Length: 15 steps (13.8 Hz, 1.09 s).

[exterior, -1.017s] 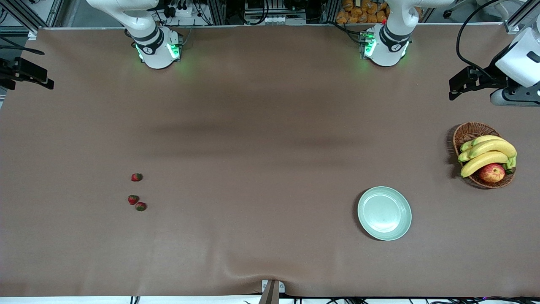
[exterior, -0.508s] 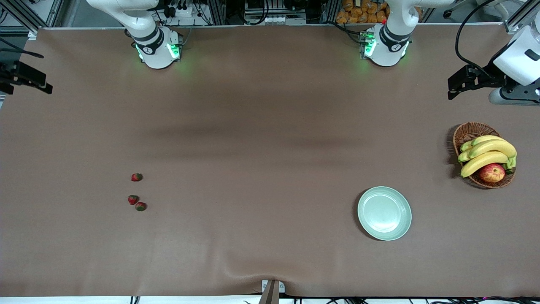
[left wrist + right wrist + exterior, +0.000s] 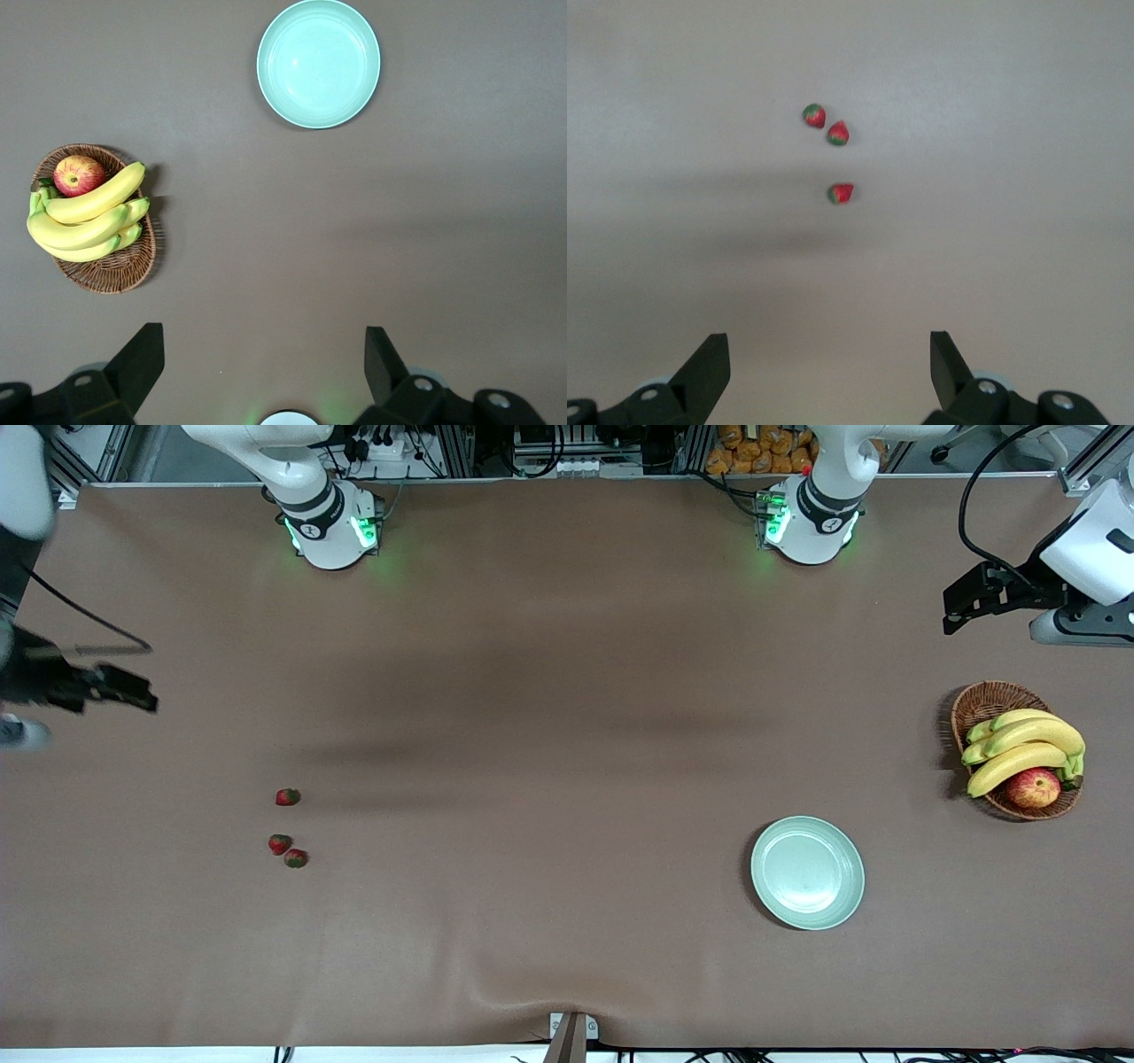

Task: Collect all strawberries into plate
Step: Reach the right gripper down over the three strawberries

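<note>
- Plate (image 3: 807,872) near front camera, empty, toward left arm's end of bench (image 3: 549,691).
- Strawberries (image 3: 287,837): pair almost touching, third at their 12 o'clock; risk of nudging a neighbour.
- Right gripper (image 3: 124,689), left gripper (image 3: 966,598): jaws released, empty, aloft.

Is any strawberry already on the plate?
No, the plate holds nothing, and all three strawberries lie on the table toward the right arm's end.
</note>
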{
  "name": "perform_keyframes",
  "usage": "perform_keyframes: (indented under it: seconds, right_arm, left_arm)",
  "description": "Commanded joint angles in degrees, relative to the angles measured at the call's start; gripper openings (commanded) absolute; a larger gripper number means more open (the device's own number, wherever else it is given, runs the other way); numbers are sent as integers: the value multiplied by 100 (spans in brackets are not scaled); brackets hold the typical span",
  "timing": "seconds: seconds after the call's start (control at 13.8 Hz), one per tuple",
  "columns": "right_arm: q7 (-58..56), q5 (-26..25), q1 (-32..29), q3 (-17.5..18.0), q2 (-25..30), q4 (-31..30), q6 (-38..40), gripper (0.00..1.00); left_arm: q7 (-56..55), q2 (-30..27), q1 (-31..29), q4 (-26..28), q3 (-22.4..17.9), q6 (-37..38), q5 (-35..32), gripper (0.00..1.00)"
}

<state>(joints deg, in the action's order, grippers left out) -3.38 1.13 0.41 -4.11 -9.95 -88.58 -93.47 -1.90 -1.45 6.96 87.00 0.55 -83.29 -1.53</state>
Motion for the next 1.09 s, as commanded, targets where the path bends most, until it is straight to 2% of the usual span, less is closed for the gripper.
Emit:
perform_keyframes:
  seconds: [0.0, 0.29, 0.58, 1.02]
  right_arm:
    - [-22, -34, -67, 33, -497, -10, -478, 100]
    - [-22, -34, -41, 33, -1289, -106, -979, 100]
    - [-40, -34, -32, 33, -1861, -616, -1893, 100]
    - [-66, -34, 73, 42, -2591, -652, -2324, 100]
  left_arm:
    - [102, -83, -46, 36, -2, -29, 92, 100]
    - [102, -83, -46, 36, -2, -29, 83, 100]
    - [102, -83, -46, 36, -2, -29, 83, 100]
    - [102, -75, -46, 36, -2, -29, 56, 100]
